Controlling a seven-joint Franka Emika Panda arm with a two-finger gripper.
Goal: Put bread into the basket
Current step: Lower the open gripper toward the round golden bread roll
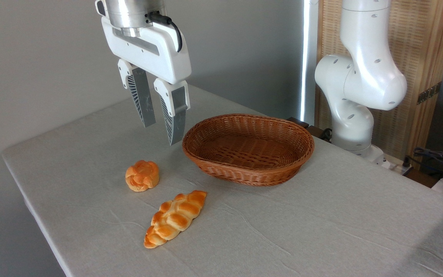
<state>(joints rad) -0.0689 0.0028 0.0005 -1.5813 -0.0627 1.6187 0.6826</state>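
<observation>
Overhead, the end effector [162, 134] hangs with its fingers spread and nothing between them, above the bench [321, 215]. Below it sits the bread [142, 175], well left of the basket [248, 148]. A long braided loaf [175, 217] lies just in front of the bread.

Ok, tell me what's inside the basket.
Nothing: the basket shows only its bare woven floor. The near wall hides a strip of that floor. The bun sits outside on the table.
</observation>
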